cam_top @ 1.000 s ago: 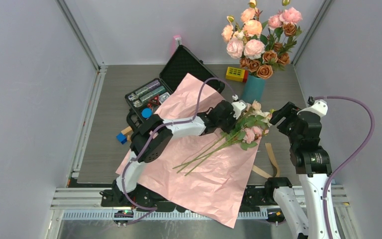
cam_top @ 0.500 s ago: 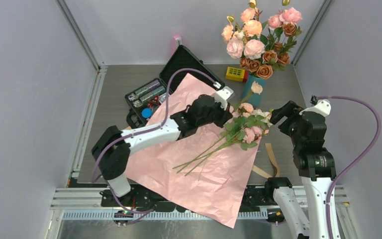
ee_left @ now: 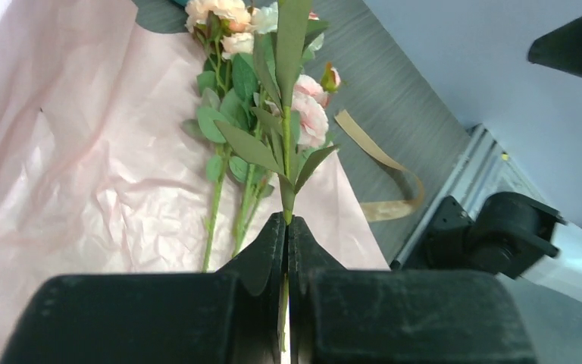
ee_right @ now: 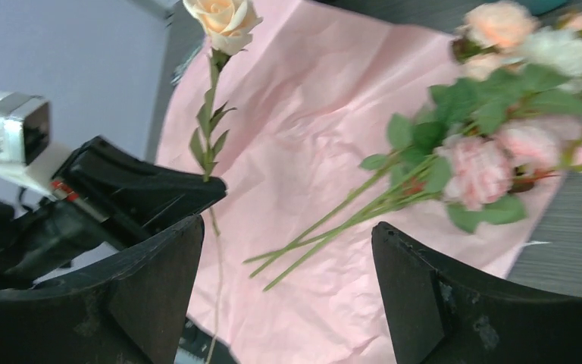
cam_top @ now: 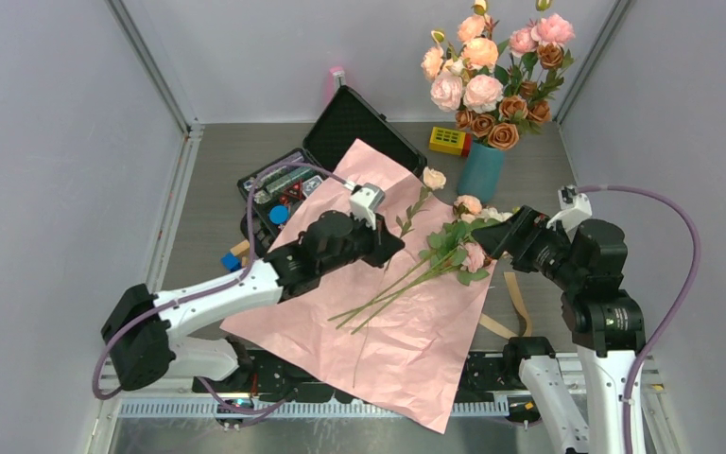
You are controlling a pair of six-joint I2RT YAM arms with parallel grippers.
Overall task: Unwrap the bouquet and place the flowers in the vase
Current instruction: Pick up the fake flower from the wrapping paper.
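The bouquet lies unwrapped: its pink paper point(cam_top: 388, 322) is spread flat on the table. On it rest the flowers point(cam_top: 458, 253), small roses with their long green stems pointing toward the near left. My left gripper point(cam_top: 389, 248) is shut on the thin stem of a single peach rose point(cam_top: 433, 178), held up and apart from the bunch. In the left wrist view the stem point(ee_left: 286, 152) rises straight out of the closed gripper point(ee_left: 286, 221). My right gripper point(cam_top: 493, 242) hangs open just right of the flower heads, nothing between its fingers point(ee_right: 163, 265). The teal vase point(cam_top: 480, 170) stands behind.
A bigger bunch of large pink and rust roses point(cam_top: 492, 85) fills the vase. An open black tool case point(cam_top: 340, 132) sits at the back left, with a yellow box point(cam_top: 450, 141) beside the vase. Tan ribbon point(cam_top: 518, 301) lies right of the paper. Small blocks point(cam_top: 234, 260) lie left.
My left gripper has pulled back to the left and nearer with one peach rose, lifting it away from the bunch. The right gripper has moved left toward the flower heads and opened wider.
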